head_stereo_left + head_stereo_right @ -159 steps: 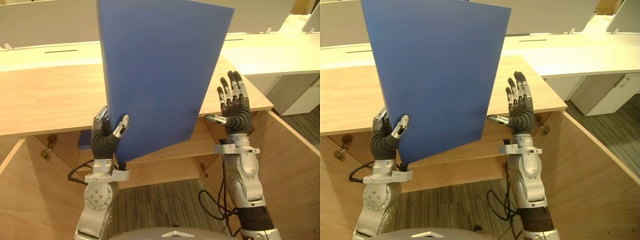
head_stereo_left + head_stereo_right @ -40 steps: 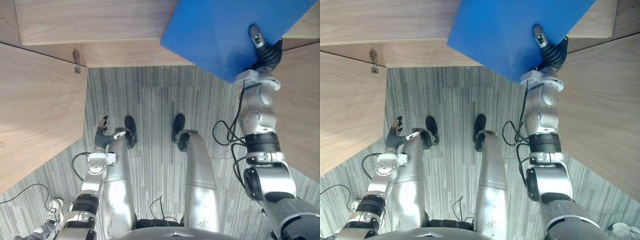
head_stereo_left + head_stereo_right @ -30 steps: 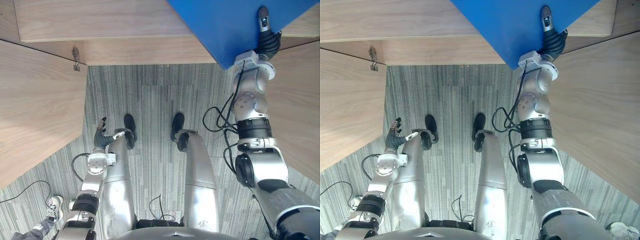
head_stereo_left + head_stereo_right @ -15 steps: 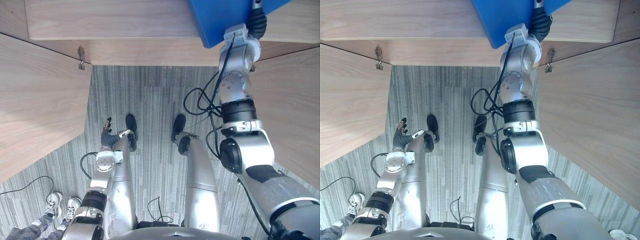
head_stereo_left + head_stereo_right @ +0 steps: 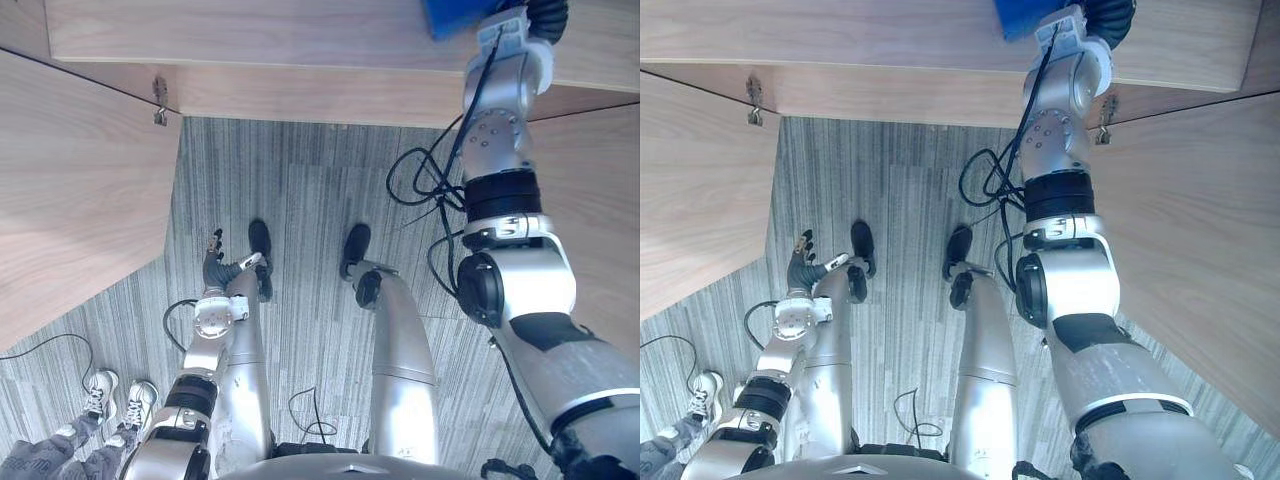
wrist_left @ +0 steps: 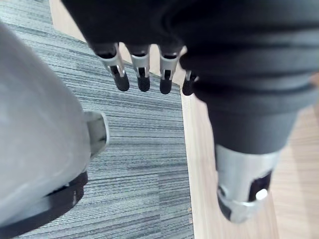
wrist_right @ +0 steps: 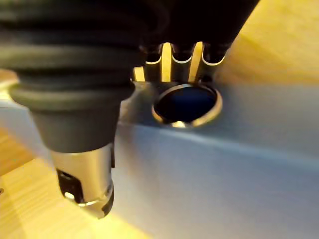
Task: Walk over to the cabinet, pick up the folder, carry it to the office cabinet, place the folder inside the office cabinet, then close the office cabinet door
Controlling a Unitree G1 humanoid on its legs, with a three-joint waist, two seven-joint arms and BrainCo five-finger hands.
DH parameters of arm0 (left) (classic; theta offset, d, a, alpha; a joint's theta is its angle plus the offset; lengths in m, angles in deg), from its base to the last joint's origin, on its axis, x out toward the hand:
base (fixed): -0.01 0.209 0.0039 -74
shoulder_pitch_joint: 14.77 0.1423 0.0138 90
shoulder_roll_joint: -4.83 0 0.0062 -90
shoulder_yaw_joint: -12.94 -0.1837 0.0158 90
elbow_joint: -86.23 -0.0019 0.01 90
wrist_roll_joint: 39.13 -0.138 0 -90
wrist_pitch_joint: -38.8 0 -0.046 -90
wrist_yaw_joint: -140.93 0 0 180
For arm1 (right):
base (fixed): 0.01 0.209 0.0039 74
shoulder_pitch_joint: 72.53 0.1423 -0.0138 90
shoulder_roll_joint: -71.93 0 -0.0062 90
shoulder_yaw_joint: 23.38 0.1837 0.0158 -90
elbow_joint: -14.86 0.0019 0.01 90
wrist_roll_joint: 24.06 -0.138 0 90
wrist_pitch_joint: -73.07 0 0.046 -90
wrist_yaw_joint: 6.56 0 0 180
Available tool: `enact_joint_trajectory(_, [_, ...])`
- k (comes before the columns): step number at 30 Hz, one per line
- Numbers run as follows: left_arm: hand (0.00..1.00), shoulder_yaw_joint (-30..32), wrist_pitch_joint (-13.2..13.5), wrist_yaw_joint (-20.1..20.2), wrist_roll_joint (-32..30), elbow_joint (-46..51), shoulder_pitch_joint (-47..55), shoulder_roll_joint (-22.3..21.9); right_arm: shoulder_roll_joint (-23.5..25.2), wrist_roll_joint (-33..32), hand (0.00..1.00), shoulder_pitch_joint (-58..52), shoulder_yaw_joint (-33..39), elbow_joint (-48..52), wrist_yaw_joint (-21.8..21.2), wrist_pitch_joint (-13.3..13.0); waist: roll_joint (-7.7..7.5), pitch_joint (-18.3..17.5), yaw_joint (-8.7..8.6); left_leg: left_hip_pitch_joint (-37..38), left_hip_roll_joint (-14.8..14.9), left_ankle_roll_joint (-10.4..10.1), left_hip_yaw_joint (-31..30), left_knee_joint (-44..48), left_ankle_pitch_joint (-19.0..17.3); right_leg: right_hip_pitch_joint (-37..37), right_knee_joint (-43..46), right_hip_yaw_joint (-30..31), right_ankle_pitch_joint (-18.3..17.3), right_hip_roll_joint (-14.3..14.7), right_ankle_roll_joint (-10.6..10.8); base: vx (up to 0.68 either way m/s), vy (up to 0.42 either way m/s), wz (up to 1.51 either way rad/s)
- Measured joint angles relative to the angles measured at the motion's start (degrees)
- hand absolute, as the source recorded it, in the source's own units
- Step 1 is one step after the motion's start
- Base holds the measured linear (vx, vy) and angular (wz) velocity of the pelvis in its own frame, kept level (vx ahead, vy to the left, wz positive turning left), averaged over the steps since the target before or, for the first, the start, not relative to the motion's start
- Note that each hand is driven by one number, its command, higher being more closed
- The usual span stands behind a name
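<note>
Blue folder [image 5: 452, 15] pinched by right hand [image 7: 79, 129] fingers, left hand [image 5: 213, 266] fingers relaxed, empty

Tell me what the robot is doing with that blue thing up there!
The robot's right hand is gripping a blue folder, with that arm stretched out to the wooden cabinet. The cabinet's doors stand open on both sides. The left hand hangs open by the robot's side, above the grey carpet. A person's shoes are nearby.
</note>
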Motion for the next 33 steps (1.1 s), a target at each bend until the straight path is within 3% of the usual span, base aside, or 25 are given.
enact_joint_trajectory(11, [0.00,-0.04,-0.03,0.00,0.03,-0.11,-0.15,-0.08,-1.38,1.34,0.00,2.29,-5.62,-3.83,-1.37,0.07,0.00,0.00,-0.17,0.00,0.10,-0.27,-0.09,-0.67,0.52,-0.11,-0.34,-0.23,0.21,0.11,-0.30,0.00,0.000,0.00])
enact_joint_trajectory(23, [0.00,-1.23,0.07,0.02,1.11,-2.10,-0.80,-0.03,-2.22,3.57,0.00,3.65,-9.11,-6.29,-4.86,2.89,0.00,0.00,-0.60,1.58,0.00,-0.03,0.86,-3.28,1.93,1.47,-2.78,-0.46,1.66,0.02,-0.34,0.00,0.000,0.00])
enact_joint_trajectory(29, [0.00,-1.36,-0.47,0.00,1.08,-3.18,-0.75,0.06,-3.98,13.16,0.00,-4.20,-8.59,3.95,-4.59,3.73,-0.01,-0.01,-1.28,2.83,0.02,0.17,1.73,-3.99,2.03,2.97,-4.01,-0.40,2.08,-0.22,0.07,0.00,0.000,0.00])
enact_joint_trajectory(33, [0.00,-0.91,-0.98,0.00,0.99,-3.00,-0.71,0.01,-4.00,22.95,0.00,-12.11,-6.46,12.00,-3.21,4.37,-0.02,-0.01,-1.44,2.95,0.10,0.19,1.68,-3.73,2.06,3.02,-4.28,-0.19,2.19,-0.08,0.21,0.00,0.005,-0.02])
